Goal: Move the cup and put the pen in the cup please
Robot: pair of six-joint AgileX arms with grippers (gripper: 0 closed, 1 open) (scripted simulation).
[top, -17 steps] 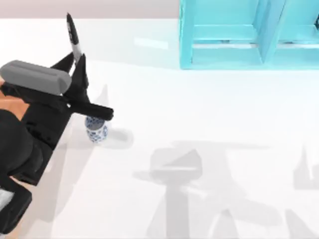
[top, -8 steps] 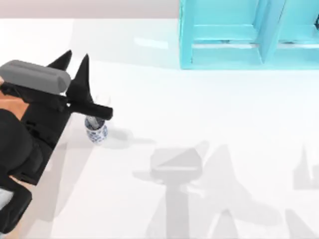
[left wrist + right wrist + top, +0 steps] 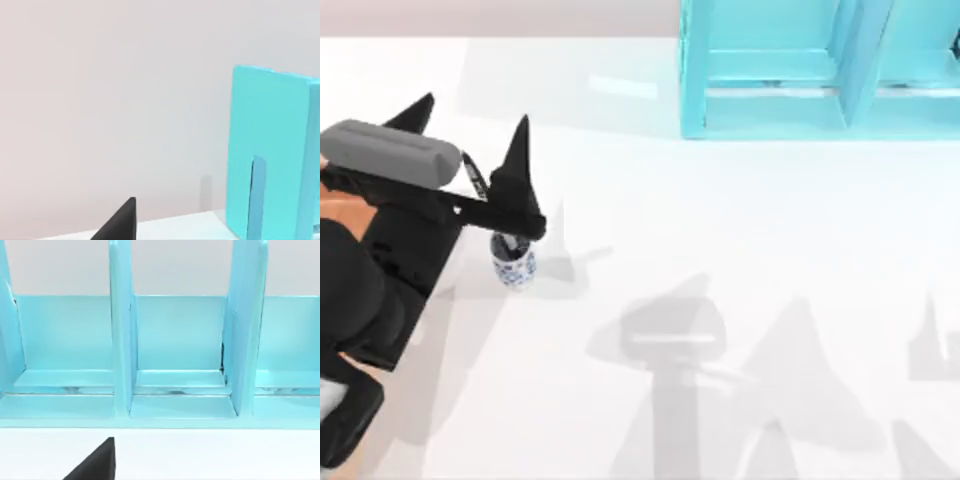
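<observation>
White bench (image 3: 740,230), seen from above. Cup (image 3: 513,262): small, white with blue pattern, upright near the left edge of the bench, roughly midway between its far and near edges. Pen (image 3: 475,178): slim, black with a pale band, a short length visible between the fingers, running down toward the cup; its lower end is hidden behind the arm, so contact with the cup's inside cannot be confirmed. Left hand (image 3: 470,130): directly over the cup, its two black pointed fingers (image 3: 518,160) spread wide apart, touching nothing visible; one fingertip also appears in the left wrist view. Turquoise compartment shelf (image 3: 820,70): at the far edge, toward the far right corner. Right hand: one dark fingertip (image 3: 97,462) in the right wrist view, facing the shelf; whether it is open cannot be told.
</observation>
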